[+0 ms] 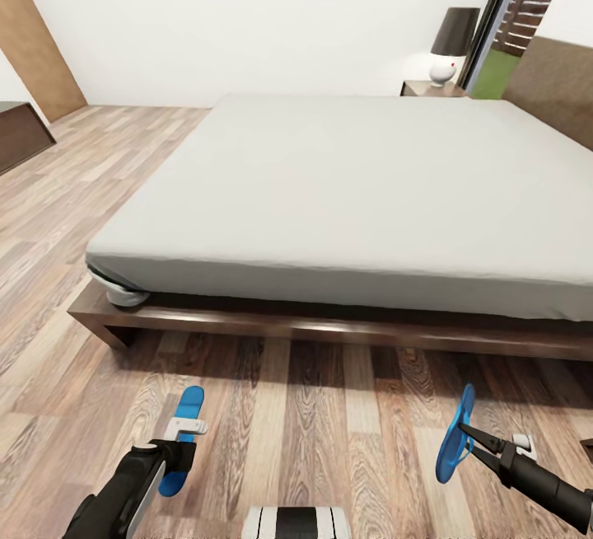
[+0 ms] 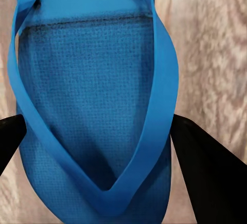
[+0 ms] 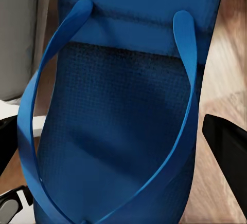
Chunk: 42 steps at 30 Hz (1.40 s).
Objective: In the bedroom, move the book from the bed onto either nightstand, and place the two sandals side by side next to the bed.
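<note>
The left gripper (image 1: 183, 432), at seven o'clock in the head view, has its black fingers (image 2: 206, 172) clamped on either edge of a bright blue flat flip-flop (image 1: 183, 438) above the wood-plank floor (image 1: 313, 432). At five o'clock the right gripper (image 1: 469, 438) pinches the second blue thin-soled sandal (image 1: 455, 433), tilted up on edge. Beyond both, the low dark-framed bed with off-white mattress (image 1: 346, 193) fills the centre. At one o'clock stands a dark brown nightstand (image 1: 434, 89) bearing a dark-shaded white lamp (image 1: 451, 44).
</note>
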### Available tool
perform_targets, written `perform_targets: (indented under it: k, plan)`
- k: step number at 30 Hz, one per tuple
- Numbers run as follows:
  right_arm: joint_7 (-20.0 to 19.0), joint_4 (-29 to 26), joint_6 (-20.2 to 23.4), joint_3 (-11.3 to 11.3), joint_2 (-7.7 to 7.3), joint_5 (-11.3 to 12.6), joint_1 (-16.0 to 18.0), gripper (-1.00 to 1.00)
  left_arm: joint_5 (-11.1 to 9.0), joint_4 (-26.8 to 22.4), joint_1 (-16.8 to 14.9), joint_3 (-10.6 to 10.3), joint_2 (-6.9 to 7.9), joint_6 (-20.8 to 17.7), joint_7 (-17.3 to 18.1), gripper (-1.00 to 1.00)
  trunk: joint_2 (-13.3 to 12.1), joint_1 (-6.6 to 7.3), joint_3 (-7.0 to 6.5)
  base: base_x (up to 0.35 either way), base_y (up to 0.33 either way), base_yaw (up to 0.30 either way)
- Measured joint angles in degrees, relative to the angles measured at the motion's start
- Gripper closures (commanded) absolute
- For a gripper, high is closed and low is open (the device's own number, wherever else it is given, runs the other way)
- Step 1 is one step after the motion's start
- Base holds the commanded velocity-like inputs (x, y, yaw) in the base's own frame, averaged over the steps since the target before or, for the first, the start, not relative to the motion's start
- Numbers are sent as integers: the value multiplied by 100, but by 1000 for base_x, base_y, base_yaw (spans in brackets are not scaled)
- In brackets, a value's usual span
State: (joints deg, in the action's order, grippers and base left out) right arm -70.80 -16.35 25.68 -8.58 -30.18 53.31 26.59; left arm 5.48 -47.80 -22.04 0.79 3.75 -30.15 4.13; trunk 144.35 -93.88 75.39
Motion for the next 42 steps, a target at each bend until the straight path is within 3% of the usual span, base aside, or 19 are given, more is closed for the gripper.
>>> perform_targets:
  k: [6,27,42]
  plan:
    - [8,-16,0,-8,4,-4,0,100,0,-2,-1,4,4,8,8,100,8,-15,133,0,0,0]
    - [14,-36,-8,-6,9,-6,0,100,-6,-9,-1,24,14,25,-12,100,8,-15,134,0,73,0]
    - [15,-36,-8,-6,10,-6,0,100,-8,-11,-1,40,15,33,-11,100,8,-14,134,144,162,0]
